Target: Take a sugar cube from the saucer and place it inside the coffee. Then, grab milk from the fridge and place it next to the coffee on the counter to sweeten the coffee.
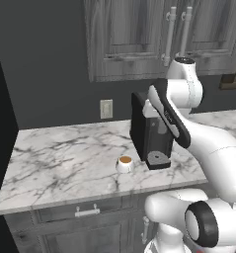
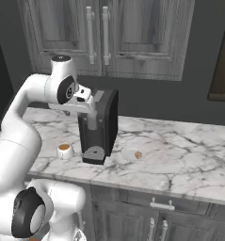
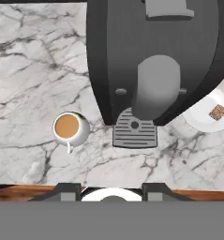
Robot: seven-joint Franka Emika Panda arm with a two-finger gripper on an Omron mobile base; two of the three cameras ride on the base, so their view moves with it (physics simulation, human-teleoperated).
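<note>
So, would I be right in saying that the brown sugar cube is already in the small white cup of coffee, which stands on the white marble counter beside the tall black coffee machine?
Not quite: the brown sugar cube lies on the small pale round saucer, as the hand view shows. The small white cup of coffee does stand on the white marble counter beside the tall black coffee machine.

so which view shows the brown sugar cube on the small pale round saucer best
The hand view: it looks straight down on the brown sugar cube, clear against the pale round saucer. The right base view shows the cube small, right of the tall black coffee machine. In the left base view the robot's arm hides it.
</note>
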